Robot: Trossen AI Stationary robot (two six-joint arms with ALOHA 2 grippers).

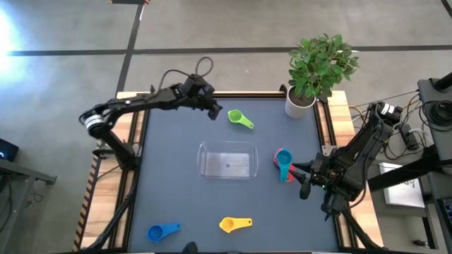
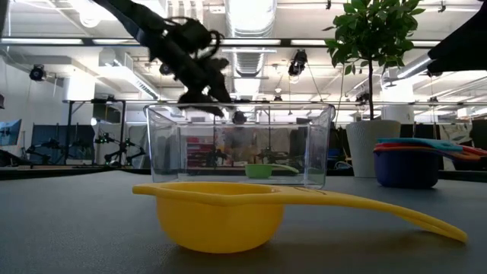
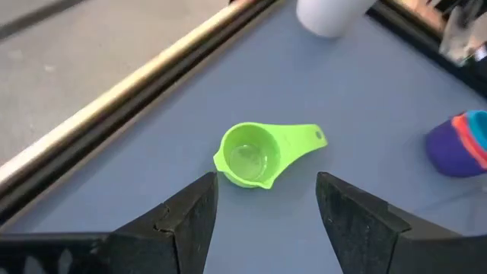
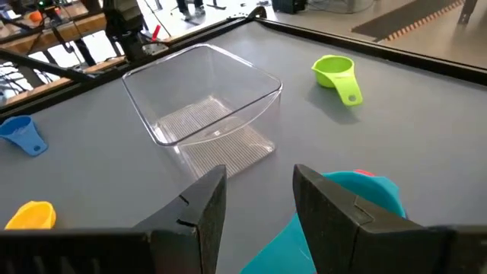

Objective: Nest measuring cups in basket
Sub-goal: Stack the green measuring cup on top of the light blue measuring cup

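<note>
Our right gripper point(image 1: 305, 181) hovers well above the table's right side, its fingers point(image 4: 199, 207) parted with a clear gap between them and nothing clamped. Just ahead of it we see a nested stack of measuring cups point(image 1: 283, 164) with the light blue cup point(image 4: 358, 199) on top, red and purple below it point(image 2: 407, 164); the light blue handle reaches toward our fingers, but we cannot tell if it touches them.

Nearest the table's front edge lie the yellow cup point(image 1: 234, 224) and, well to its left, the blue cup point(image 1: 162, 231), both upright and apart from everything else.

Moving inward, the clear basket point(image 1: 227, 160) stands in the middle of the table point(image 1: 169, 190); the stack rests just beside its right wall, outside it.

Farther back, the green cup point(image 1: 240, 119) sits upright on the mat, handle pointing right and slightly toward the front. Our left gripper point(image 1: 214, 111) hovers just to that cup's left with its fingers point(image 3: 190, 221) spread wide on either side of the view toward the cup, holding nothing.

At the far right corner stands a white pot point(image 1: 299, 104) with a leafy plant point(image 1: 323, 62).
</note>
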